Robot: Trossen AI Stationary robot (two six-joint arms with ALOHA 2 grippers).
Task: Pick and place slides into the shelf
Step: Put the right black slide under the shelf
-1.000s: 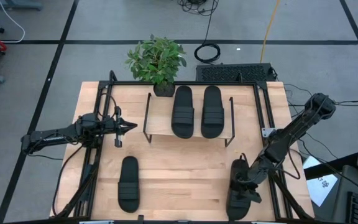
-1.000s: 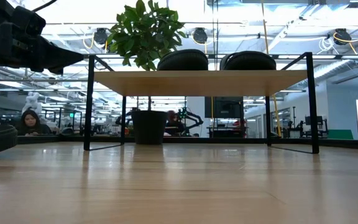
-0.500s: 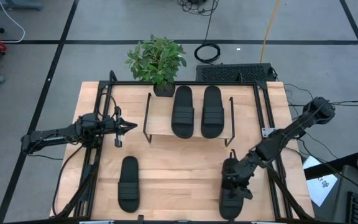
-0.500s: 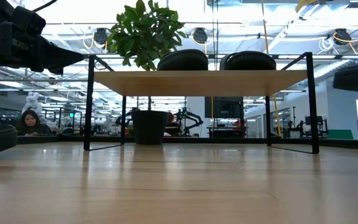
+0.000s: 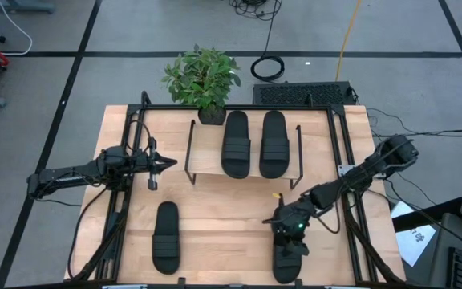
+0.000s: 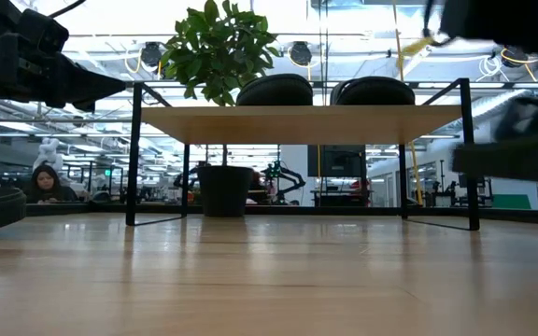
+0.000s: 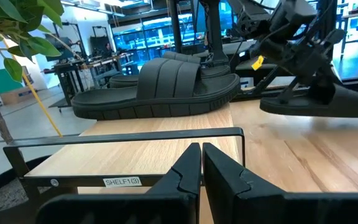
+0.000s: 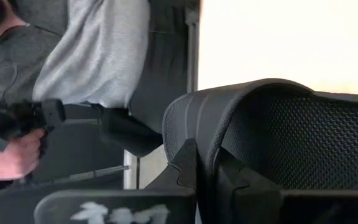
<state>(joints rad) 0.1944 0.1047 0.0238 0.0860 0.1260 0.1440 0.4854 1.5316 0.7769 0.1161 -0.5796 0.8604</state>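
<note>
Two black slides lie side by side on the shelf's light wood top; they also show in the left wrist view. A third slide lies flat on the table at the near left. My right gripper is shut on the fourth slide above the table's near right part; this slide shows blurred in the low view. My left gripper is shut and empty, level, just left of the shelf. My right gripper holds the slide by the edge of its wide ribbed strap. One finger is under the strap and the other is outside it. The fingers come from above, slanting down. The slide hangs below them, clear of the table.
A potted plant stands at the shelf's far left corner. Black rails run along the table's left and right sides. Bare wood lies between the shelf and the near edge. A person in a grey top shows beyond the table.
My right gripper has gone toward the table's left edge, carrying the slide with it, clear of the table. The slide has come into the low view from the right.
</note>
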